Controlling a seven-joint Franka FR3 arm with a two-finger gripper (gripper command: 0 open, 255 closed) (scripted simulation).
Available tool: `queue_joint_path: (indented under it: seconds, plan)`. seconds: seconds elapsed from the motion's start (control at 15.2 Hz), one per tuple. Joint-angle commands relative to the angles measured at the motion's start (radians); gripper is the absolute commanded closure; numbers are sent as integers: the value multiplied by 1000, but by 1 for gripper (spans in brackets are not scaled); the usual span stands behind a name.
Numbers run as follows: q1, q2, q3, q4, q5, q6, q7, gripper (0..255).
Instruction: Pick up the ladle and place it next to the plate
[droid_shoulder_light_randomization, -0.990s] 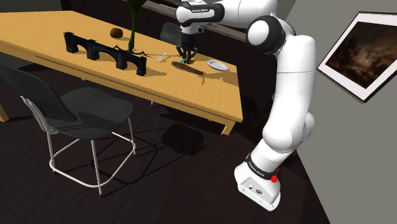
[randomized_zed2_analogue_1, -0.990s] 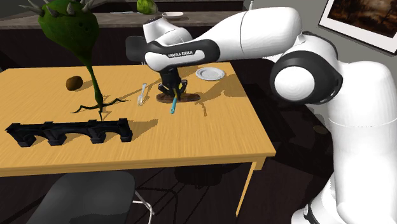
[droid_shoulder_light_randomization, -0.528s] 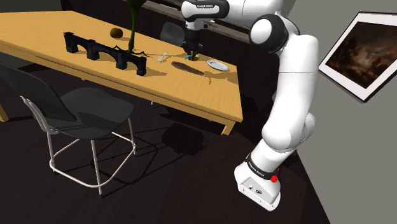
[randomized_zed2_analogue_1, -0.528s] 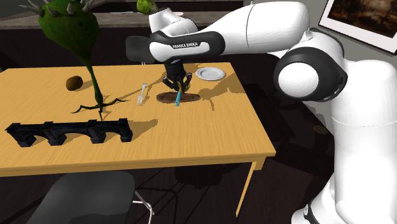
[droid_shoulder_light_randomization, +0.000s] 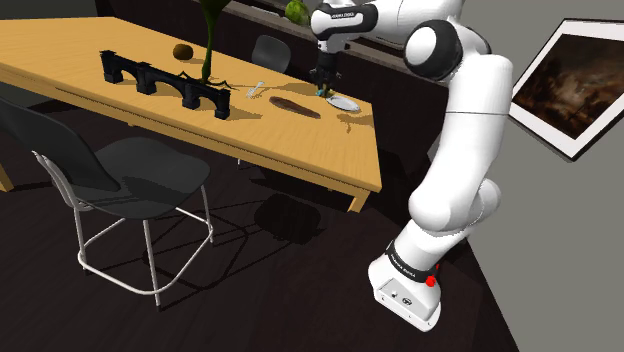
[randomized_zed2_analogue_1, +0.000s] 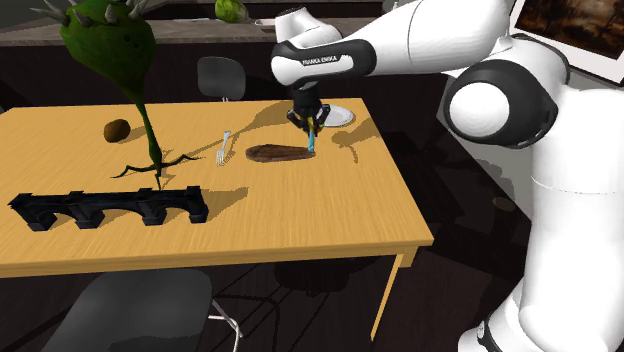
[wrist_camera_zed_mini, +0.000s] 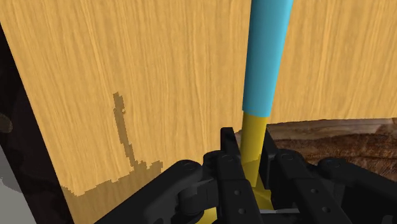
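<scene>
Wrist view: the black gripper (wrist_camera_zed_mini: 250, 156) pinches the ladle (wrist_camera_zed_mini: 266, 57) by its yellow shaft, and the smooth round blue handle points away toward the grained wooden table (wrist_camera_zed_mini: 159, 76). In the second exterior view it hangs nearly upright, blue end down, over the table between a flat brown slab (randomized_zed2_analogue_1: 275, 153) and the white plate (randomized_zed2_analogue_1: 338, 117). The arm (randomized_zed2_analogue_1: 325, 62) reads FRANKA EMIKA.

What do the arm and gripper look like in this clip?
Glossy white rounded Franka arm with dark joint bands, white FRANKA EMIKA lettering on a black wrist band, an all-black two-finger gripper, and a red dot near the base.

Brightly lit table (droid_shoulder_light_randomization: 300, 140), dim floor (droid_shoulder_light_randomization: 280, 300), hard-edged shadows across the wood
</scene>
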Motion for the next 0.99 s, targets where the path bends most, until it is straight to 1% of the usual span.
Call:
queue_joint_path:
  seconds: [0.0, 0.46, 0.92]
  plan:
    - [-29, -8, -11, -15, 3, 15, -39, 255]
    - [-132, 6, -52, 1, 18, 37, -182, 255]
    - [-239, 69, -87, 94, 40, 32, -325, 255]
